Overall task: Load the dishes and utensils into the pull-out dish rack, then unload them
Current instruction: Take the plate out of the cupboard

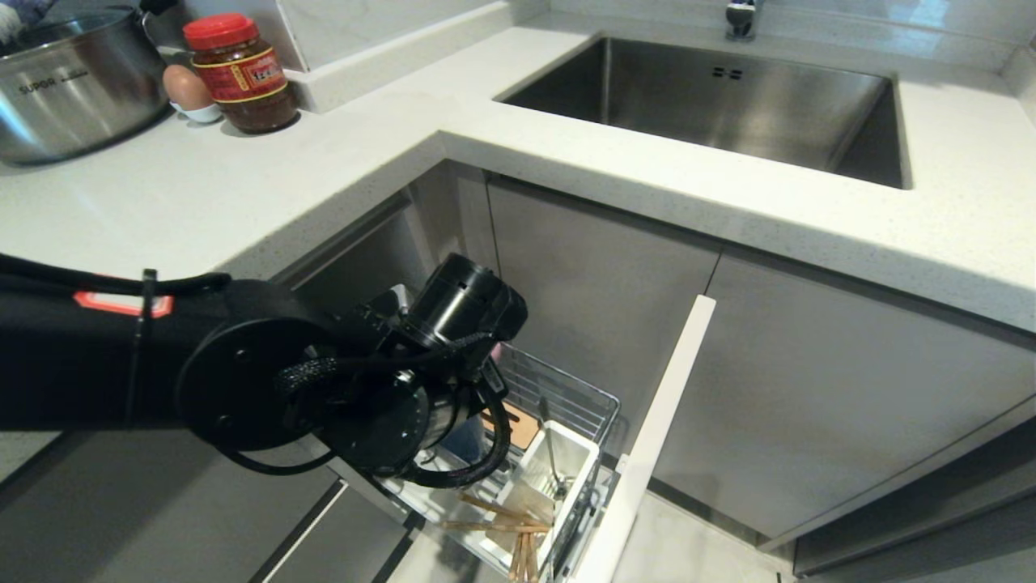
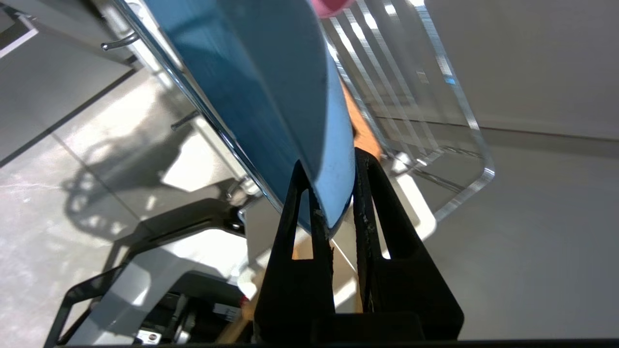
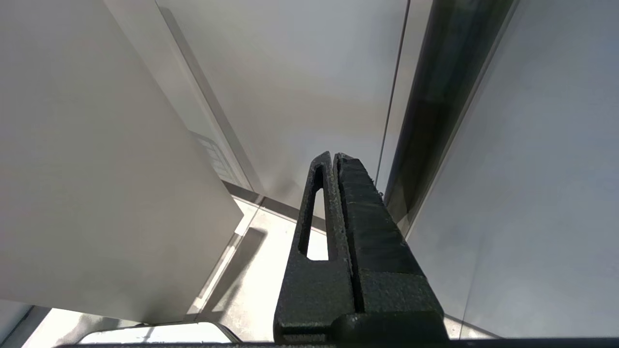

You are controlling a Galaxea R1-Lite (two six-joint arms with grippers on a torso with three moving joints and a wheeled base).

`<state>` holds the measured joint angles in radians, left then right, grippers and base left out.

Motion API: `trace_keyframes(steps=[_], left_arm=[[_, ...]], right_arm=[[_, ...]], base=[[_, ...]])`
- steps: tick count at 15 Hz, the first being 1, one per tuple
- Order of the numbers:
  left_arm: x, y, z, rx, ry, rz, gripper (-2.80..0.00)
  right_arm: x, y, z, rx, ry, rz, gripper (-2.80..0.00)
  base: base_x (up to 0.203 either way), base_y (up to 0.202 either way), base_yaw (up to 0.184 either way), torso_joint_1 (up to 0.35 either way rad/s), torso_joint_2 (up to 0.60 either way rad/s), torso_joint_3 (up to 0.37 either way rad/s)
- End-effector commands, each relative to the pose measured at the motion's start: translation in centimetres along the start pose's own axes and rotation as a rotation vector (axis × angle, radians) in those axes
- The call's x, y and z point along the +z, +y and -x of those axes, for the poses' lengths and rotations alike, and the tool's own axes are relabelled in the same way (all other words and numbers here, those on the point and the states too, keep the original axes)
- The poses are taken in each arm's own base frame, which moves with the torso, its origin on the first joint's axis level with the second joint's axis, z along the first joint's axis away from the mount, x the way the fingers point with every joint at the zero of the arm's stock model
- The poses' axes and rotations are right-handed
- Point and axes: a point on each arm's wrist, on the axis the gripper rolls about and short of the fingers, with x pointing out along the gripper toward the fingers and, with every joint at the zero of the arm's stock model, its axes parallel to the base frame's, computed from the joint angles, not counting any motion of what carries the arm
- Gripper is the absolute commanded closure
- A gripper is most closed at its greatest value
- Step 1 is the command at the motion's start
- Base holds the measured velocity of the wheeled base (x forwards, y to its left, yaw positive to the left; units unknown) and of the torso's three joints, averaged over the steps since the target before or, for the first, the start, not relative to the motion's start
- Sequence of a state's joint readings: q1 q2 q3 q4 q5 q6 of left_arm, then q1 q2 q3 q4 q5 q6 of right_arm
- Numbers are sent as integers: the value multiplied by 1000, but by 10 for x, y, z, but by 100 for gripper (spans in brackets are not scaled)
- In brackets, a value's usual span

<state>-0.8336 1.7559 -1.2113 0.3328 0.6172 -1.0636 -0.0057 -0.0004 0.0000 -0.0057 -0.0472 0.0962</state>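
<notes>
- Presently one blue plate point(image 2: 271, 96) stands on edge in the rack point(image 1: 566, 397), its rim clamped between the two fingers point(image 2: 300, 232) of the left gripper point(image 2: 332, 193).
- Beyond the plate's far edge, a sliver of one pink bowl point(image 2: 331, 6) shows in the left wrist view; its seating cannot be told.
- Rack: one chrome wire basket, pulled out from under the counter point(image 1: 267, 186), with one white door panel point(image 1: 655, 437) at its front.
- One white cup point(image 1: 558, 470) sits at the rack's near corner; one slim silver utensil point(image 1: 551, 461) stands upright in it.
- Wooden chopsticks point(image 1: 506, 526) stand loosely fanned out in the cup; several sticks show, but an exact count cannot be made.
- A wooden strip point(image 1: 522, 425) shows just behind the cup.
- Left arm point(image 1: 243, 380) reaches down over the rack and hides most of its interior from the head view.
- Right gripper point(image 3: 333, 159): fingers pressed together, holding nothing, parked beside cabinet fronts and well apart from the rack.
- Counter: one steel pot point(image 1: 73, 81), one red-lidded jar point(image 1: 243, 73), one egg point(image 1: 186, 87) in a small cup, all at the far left corner.
- One steel sink point(image 1: 728, 113) is set into the counter at the right.
</notes>
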Motion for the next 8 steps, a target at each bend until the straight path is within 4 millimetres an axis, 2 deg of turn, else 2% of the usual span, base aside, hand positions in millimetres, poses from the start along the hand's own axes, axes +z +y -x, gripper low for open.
trace_keyframes(steps=[1, 5, 8], left_arm=[[12, 3, 30, -77, -28, 38, 0], [29, 12, 89, -225, -60, 76, 0], [49, 29, 135, -342, -101, 93, 0]], right_arm=[[0, 0, 0, 0, -5, -1, 0], [0, 0, 0, 0, -5, -1, 0], [0, 0, 0, 0, -3, -1, 0]], base=[[0, 0, 0, 0, 0, 0], [0, 0, 0, 0, 0, 0], [0, 0, 0, 0, 0, 0]])
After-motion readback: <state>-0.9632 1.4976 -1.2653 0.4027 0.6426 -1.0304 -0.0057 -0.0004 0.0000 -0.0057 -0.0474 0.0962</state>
